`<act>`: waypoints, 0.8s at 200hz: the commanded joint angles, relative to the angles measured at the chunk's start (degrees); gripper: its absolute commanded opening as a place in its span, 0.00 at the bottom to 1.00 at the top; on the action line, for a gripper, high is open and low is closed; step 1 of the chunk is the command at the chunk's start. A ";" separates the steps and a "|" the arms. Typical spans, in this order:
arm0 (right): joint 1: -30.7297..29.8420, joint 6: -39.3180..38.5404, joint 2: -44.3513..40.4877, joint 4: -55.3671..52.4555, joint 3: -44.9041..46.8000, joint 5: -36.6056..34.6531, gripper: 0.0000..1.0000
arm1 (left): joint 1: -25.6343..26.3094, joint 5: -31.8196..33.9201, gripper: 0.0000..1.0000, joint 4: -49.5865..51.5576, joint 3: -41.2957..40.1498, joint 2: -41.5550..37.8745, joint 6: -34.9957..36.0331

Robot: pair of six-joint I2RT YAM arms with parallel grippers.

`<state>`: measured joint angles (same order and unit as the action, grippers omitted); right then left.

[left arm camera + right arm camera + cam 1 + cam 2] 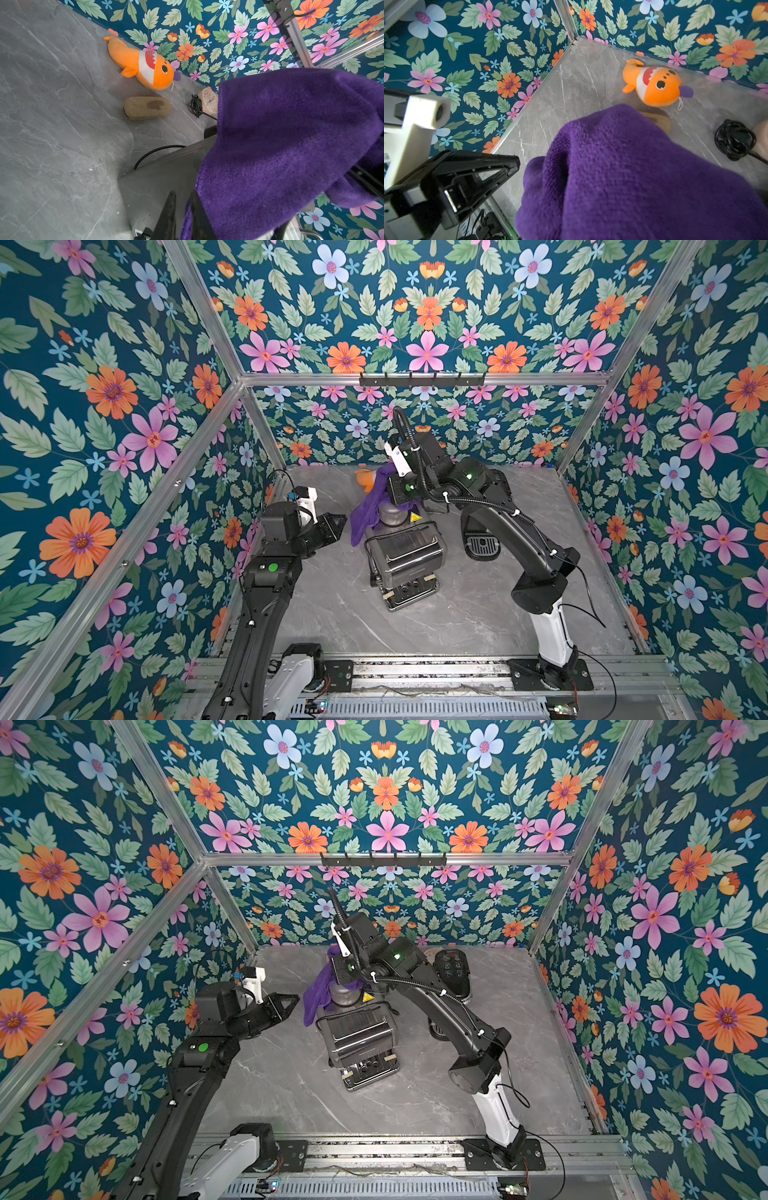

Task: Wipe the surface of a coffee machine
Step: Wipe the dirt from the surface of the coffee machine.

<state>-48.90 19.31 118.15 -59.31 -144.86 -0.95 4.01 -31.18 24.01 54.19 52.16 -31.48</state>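
On the left side, left fingers [332, 526] are pressed together with nothing in them. Tips aim at the hanging edge of the purple cloth [365, 514], just beside it; from the right wrist view they look apart from it.

Cloth sits over the far end of the coffee machine [405, 556]. It covers the rounded top part and trails down the flank facing the left arm. Machine stands mid-surface, long axis running from the near side toward the back wall, slightly skewed.

Right arm [482, 485] reaches in from the right, wrist directly over the cloth. Right fingers are buried in fabric, can't see them. Cloth bunches up at them, so I read them as clamped on it. Right arm is the nearer one and owns the wipe.

Key relation: the bare top panel lies on the near side of those fingers, along the long axis. The stroke likely drags toward the near side.

Right of the machine, a black drip tray [482, 545] lies apart.

Surface [332, 614] is grey marble-look, flat and hard. Orange plush shark [143, 64], brown brush [147, 108] and small clock [208, 99] sit by the back wall. Floral walls close three sides.
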 commanded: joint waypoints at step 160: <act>-2.48 2.97 -32.15 16.48 41.62 3.63 0.00 | -0.06 -0.96 0.15 -2.23 0.64 2.14 0.27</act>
<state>-49.12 24.51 87.55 -46.85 -104.57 1.58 4.01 -31.55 23.42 54.37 53.89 -31.51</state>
